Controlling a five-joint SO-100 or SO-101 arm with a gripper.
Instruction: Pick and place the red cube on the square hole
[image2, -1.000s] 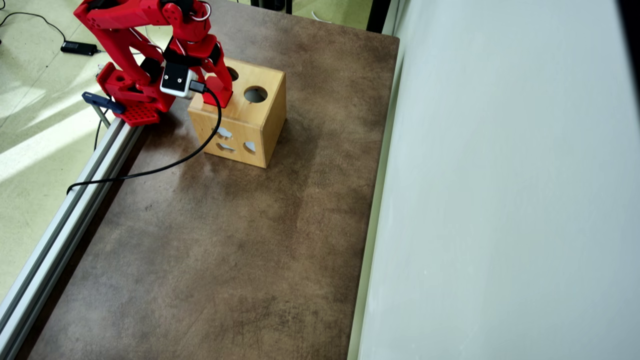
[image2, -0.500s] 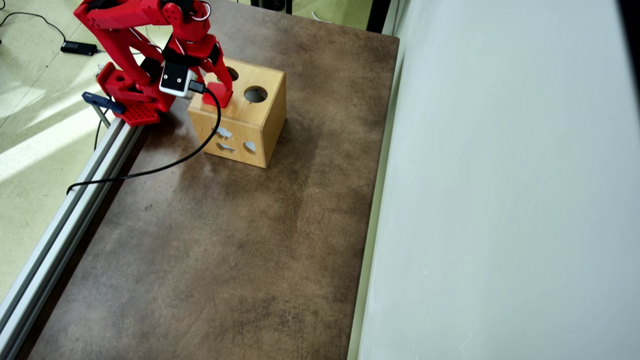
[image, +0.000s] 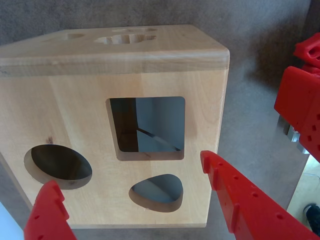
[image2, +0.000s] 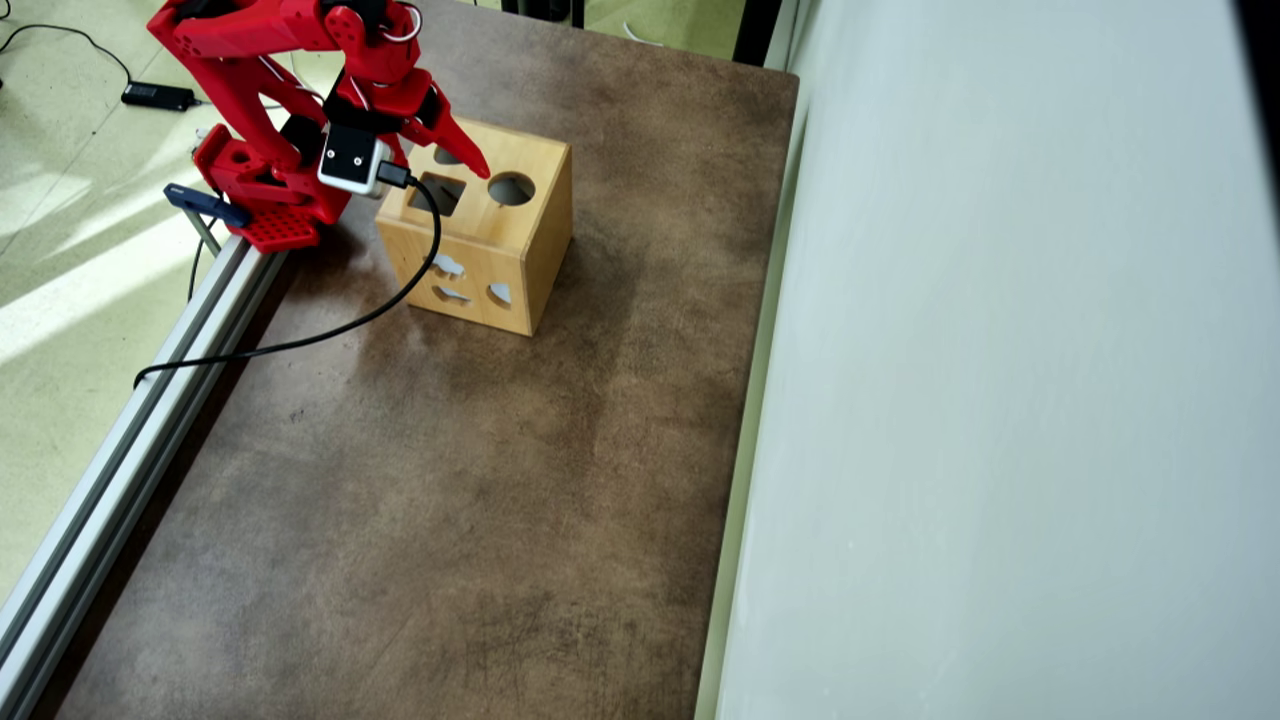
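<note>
Pincer (image: 130, 190) spread empty above square hole (image: 147, 127).

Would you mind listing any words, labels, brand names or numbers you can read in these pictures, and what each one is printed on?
No text can be read in either view.
Wooden box: bare wood, only cut-out shapes such as the square hole; no print.
Gripper: plain red plastic, no marking.
Small white camera on the arm: two dark dots, no legible label.
Black adapter on the floor: too small to read.

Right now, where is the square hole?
In the wrist view, the square hole sits mid-face on the wooden box, above the oval hole and teardrop hole.
</note>
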